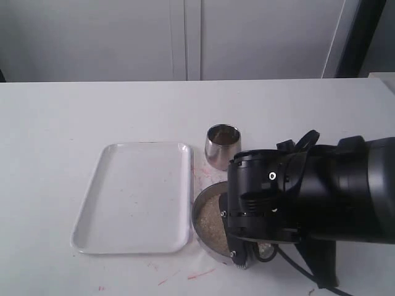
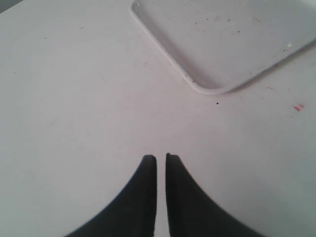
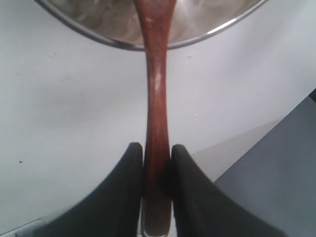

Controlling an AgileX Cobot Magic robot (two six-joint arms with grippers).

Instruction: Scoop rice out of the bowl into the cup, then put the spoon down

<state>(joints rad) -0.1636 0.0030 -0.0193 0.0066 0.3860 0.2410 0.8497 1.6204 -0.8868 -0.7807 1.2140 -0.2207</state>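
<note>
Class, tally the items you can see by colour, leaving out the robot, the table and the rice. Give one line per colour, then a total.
Silver metal: 2, the bowl and the cup
White: 1, the tray
Reddish-brown: 1, the spoon
Total: 4

White table, a few small red marks on it near the bowl. On it: white rectangular tray; steel cup, upright, just beside the tray's far right corner; wide metal bowl just beside the tray's right edge, near the cup.
</note>
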